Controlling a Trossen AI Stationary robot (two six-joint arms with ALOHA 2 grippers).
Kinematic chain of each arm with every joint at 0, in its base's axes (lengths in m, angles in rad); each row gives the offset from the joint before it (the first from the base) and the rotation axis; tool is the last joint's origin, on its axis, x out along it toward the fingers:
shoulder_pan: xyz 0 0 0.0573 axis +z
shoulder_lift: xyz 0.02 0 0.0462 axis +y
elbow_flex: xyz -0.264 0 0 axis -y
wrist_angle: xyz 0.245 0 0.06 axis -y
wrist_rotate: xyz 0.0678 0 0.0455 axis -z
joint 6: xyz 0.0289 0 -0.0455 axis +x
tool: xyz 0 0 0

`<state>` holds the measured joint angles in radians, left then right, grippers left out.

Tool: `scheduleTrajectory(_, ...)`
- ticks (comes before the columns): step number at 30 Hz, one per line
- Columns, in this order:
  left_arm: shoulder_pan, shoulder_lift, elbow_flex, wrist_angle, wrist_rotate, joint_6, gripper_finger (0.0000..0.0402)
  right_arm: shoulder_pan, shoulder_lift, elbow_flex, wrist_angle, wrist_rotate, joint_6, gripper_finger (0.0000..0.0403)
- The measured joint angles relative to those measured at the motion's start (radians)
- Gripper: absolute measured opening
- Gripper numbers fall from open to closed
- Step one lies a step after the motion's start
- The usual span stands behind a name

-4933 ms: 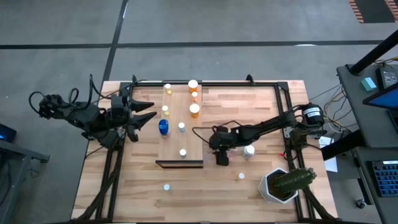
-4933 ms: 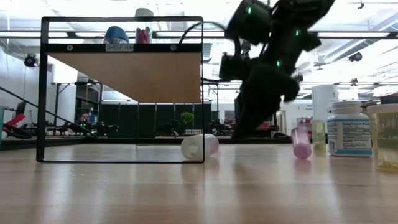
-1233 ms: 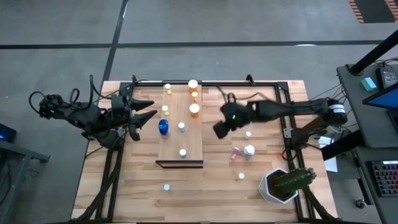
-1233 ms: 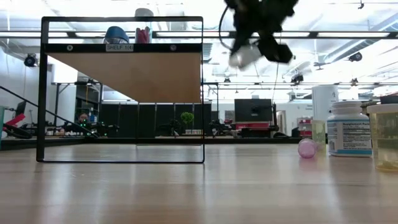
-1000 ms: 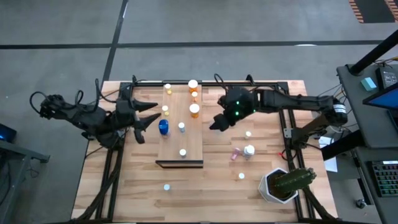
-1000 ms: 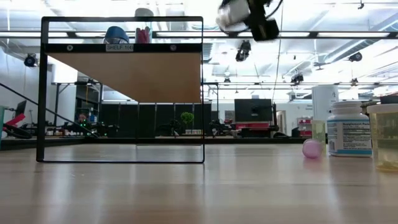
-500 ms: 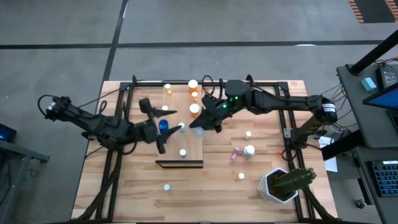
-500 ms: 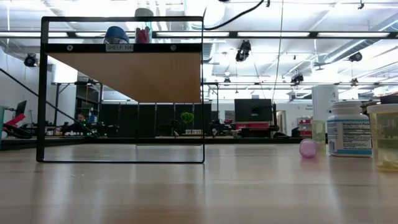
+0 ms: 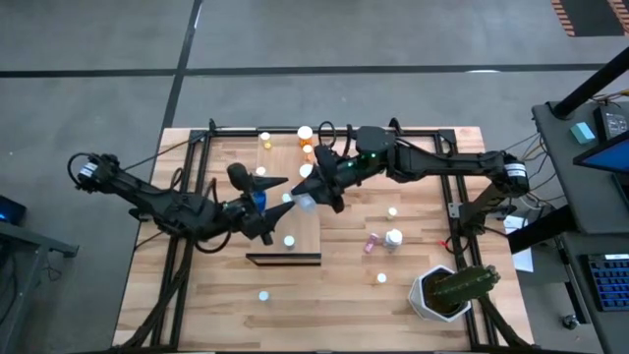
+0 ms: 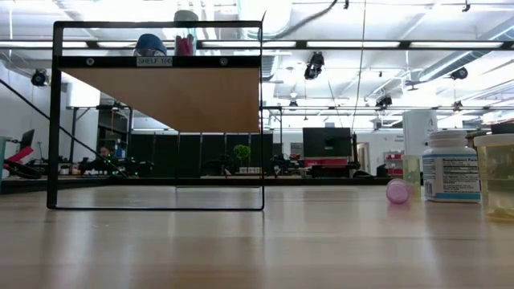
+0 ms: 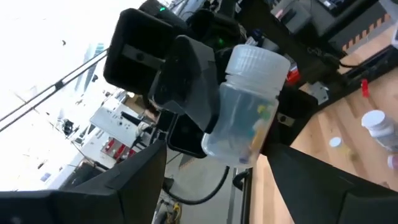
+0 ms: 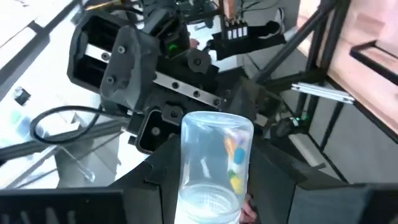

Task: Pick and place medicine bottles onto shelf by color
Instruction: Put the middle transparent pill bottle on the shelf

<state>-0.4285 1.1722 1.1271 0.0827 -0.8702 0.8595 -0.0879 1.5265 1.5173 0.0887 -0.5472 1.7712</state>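
Observation:
My right gripper [image 9: 309, 195] is shut on a clear bottle [image 9: 303, 201] with a white cap, above the right part of the pale shelf board [image 9: 276, 221]. My left gripper [image 9: 278, 208] is open and faces it from the table's left. In the left wrist view its fingers [image 11: 124, 180] stand on either side of the bottle [image 11: 245, 106]; I cannot tell whether they touch it. A blue bottle [image 9: 257, 200] and orange bottles [image 9: 308, 173] stand on the shelf. Both grippers are above the low view's frame. My right gripper pinches the clear bottle's sides [image 12: 186, 168] between its two fingers [image 12: 165, 177]. The bottle lies along the fingers, its white cap [image 11: 255, 62] toward the gripper's body and its base [image 12: 216, 121] pointing at the left gripper. The bottle is tilted and lifted clear of the shelf.
A pink bottle [image 9: 372, 241] lies beside a fatter white bottle [image 9: 394, 237] on the table right of the shelf. Small bottles [image 9: 381, 279] are scattered near the front. A white pot with a cactus [image 9: 442, 290] stands at the near right. Black frame rails [image 9: 450, 167] border the table.
My right gripper has carried the clear bottle toward the table's left, from beside the shelf to above its right part. My left gripper has swung from the table's left edge toward the right, over the shelf, and now faces the bottle, its fingers still open.

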Motion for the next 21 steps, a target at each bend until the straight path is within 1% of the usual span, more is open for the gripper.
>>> scheduleTrajectory(7, 0.002, -0.001, -0.003, 0.005, -0.001, -0.013, 0.0267, 0.0, 0.0, 0.0, 0.011, 0.026, 0.072, 0.0144)
scheduleTrajectory(12, 0.004, 0.002, -0.003, 0.01, -0.001, -0.014, 0.0255, 0.001, 0.0, 0.0, 0.02, 0.061, 0.122, 0.0144)
scheduleTrajectory(14, 0.007, 0.002, -0.003, 0.014, 0.009, -0.015, 0.0248, 0.001, 0.0, 0.0, 0.025, 0.073, 0.134, 0.0144)
scheduleTrajectory(15, 0.011, 0.002, -0.003, 0.015, 0.03, -0.02, 0.0245, 0.001, 0.0, 0.0, 0.038, 0.093, 0.138, 0.0144)
scheduleTrajectory(21, 0.03, 0.003, -0.004, 0.023, 0.048, -0.118, 0.0235, -0.005, 0.001, 0.0, 0.048, 0.148, 0.045, 0.0144)
